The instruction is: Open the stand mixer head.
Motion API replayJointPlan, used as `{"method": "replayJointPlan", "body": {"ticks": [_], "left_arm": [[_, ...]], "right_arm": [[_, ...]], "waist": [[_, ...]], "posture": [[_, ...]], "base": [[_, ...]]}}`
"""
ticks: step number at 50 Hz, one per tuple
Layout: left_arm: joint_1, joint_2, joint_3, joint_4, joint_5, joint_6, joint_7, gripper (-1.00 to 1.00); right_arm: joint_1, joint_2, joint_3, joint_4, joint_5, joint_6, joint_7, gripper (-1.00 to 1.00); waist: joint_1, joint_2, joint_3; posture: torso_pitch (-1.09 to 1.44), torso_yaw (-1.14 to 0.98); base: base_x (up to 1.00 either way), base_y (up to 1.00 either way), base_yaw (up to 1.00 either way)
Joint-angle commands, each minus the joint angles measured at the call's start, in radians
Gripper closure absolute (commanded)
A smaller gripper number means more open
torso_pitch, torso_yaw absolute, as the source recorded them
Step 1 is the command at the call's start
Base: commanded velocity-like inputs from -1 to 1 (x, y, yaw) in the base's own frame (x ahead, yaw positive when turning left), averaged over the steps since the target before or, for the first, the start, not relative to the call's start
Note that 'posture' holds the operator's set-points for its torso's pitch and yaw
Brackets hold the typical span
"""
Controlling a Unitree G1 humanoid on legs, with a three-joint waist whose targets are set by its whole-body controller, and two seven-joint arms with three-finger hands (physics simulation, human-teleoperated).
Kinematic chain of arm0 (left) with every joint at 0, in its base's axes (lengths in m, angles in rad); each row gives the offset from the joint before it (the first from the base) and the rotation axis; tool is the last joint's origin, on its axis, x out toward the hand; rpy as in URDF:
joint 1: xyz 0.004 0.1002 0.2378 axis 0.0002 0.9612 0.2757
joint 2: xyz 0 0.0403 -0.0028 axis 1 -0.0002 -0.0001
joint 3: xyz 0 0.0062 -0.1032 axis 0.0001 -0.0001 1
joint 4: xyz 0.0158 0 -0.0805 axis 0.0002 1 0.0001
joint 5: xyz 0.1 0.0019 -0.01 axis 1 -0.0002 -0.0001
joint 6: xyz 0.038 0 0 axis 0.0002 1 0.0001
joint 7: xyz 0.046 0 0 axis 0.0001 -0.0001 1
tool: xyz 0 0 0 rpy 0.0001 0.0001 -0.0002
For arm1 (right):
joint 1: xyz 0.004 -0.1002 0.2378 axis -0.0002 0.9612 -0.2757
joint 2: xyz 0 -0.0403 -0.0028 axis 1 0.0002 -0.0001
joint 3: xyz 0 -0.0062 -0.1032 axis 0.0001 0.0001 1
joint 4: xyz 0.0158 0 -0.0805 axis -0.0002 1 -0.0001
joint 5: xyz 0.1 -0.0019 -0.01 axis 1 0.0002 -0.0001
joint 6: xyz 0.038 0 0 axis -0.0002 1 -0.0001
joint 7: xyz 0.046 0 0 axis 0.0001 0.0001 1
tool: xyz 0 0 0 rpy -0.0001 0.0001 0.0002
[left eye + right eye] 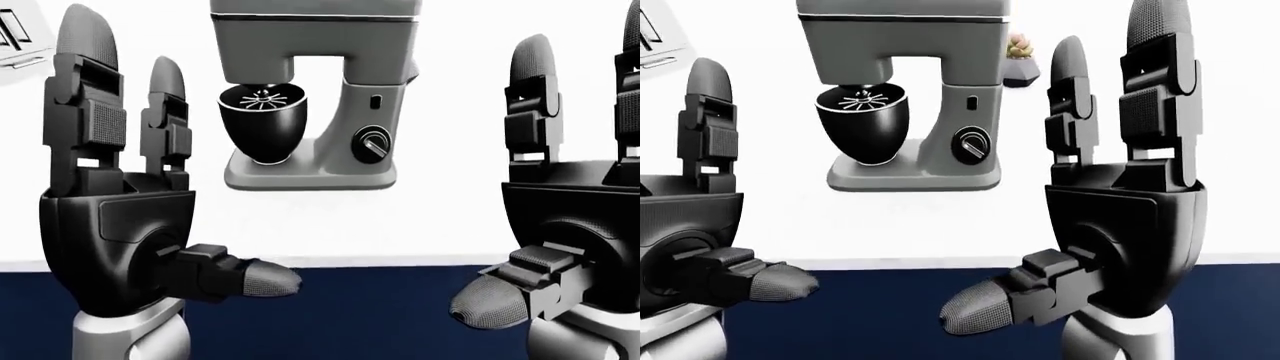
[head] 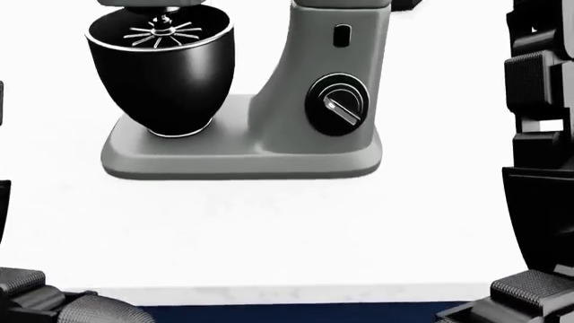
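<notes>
Left hand: the black three-finger left hand (image 1: 130, 225) is standing upright with its two long fingers pointing up and its thumb sticking out sideways toward the other hand; it is spread and gripping nothing
Right hand: the black three-finger right hand (image 1: 1120, 217) is mirroring it, fingers raised and splayed, thumb jutting toward the left hand; it is holding nothing
Stand mixer: the grey stand mixer with a boxy head and flat base (image 1: 320, 105) is sitting beyond both hands, between them in the left-eye view and nearer the left hand's fingertips; it is well apart from both hands, touching neither
Mixer head: the grey mixer head (image 1: 312, 34) is lying level over the bowl, at about the height of the raised fingertips
Bowl: the glossy black mixing bowl (image 2: 163, 74) is resting on the base, on the left hand's side of the column; a metal whisk attachment (image 2: 163, 29) is showing inside its rim
Dial: the round black dial with a silver lever (image 2: 336, 104) is facing the hands from the column
Counter: the white countertop (image 2: 269, 229) is carrying the mixer; its edge is running behind the thumbs
Beyond the right hand: a small potted plant (image 1: 1019, 60) is peeking out just past its fingertips
</notes>
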Motion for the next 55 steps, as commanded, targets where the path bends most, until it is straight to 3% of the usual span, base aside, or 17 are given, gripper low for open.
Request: {"method": "replayJointPlan", "body": {"ticks": [1, 10, 15, 18, 22, 28, 32, 47, 55], "left_arm": [[-0.017, 0.006, 0.005, -0.019, -0.001, -0.019, 0.002, -1.0], [-0.021, -0.002, 0.012, -0.019, 0.003, -0.009, -0.002, -1.0], [-0.026, -0.026, 0.018, -0.019, 0.042, -0.015, -0.012, -1.0], [-0.029, -0.037, 0.025, -0.019, 0.045, -0.009, -0.018, -1.0], [-0.029, -0.036, 0.025, -0.019, 0.041, -0.012, -0.016, -1.0], [-0.027, -0.035, 0.02, -0.019, 0.041, -0.014, -0.016, -1.0], [-0.026, -0.034, 0.018, -0.019, 0.043, -0.015, -0.015, -1.0], [-0.025, -0.039, 0.016, -0.019, 0.044, -0.011, -0.015, -1.0], [-0.022, -0.046, 0.016, -0.019, 0.05, -0.01, -0.021, -1.0]], "right_arm": [[-0.015, -0.006, -0.011, -0.016, -0.003, -0.017, -0.001, -1.0], [-0.02, 0.01, -0.026, -0.016, 0.001, 0.007, 0.003, -1.0], [-0.023, 0.021, -0.028, -0.016, 0.003, 0.024, 0.005, -1.0], [-0.035, 0.019, -0.026, -0.016, 0.018, 0.037, -0.005, -1.0], [-0.137, 0.012, -0.105, -0.016, 0.269, 0.184, -0.163, -1.0], [-0.237, 0.081, -0.2, -0.016, 0.484, 0.344, -0.296, -1.0], [-0.305, 0.102, -0.206, -0.009, 0.565, 0.389, -0.377, -1.0], [-0.304, 0.152, -0.17, 0.038, 0.525, 0.417, -0.374, -1.0], [-0.306, 0.16, -0.168, 0.067, 0.599, 0.423, -0.445, -1.0]], "waist": [[0.0, 0.003, -0.013], [-0.007, 0.009, -0.103], [-0.01, 0.013, -0.134], [-0.011, 0.015, -0.139], [-0.011, 0.017, -0.141], [-0.009, 0.017, -0.139], [-0.005, 0.017, -0.138], [0.003, 0.017, -0.153], [0.003, 0.018, -0.16]], "posture": [[-0.21, 0.0], [-0.3, 0.0], [-0.33, 0.0], [-0.33, 0.0], [-0.33, 0.0], [-0.33, 0.0], [-0.33, 0.0], [-0.33, 0.0], [-0.33, 0.0]], "base": [[0.0, 0.0, 0.0], [0.0, 0.0, 0.0], [0.0, 0.0, 0.0], [0.0, 0.0, 0.0], [0.0, 0.0, 0.0], [0.0, 0.0, 0.0], [0.0, 0.0, 0.0], [0.0, 0.0, 0.0], [0.0, 0.0, 0.0]]}}
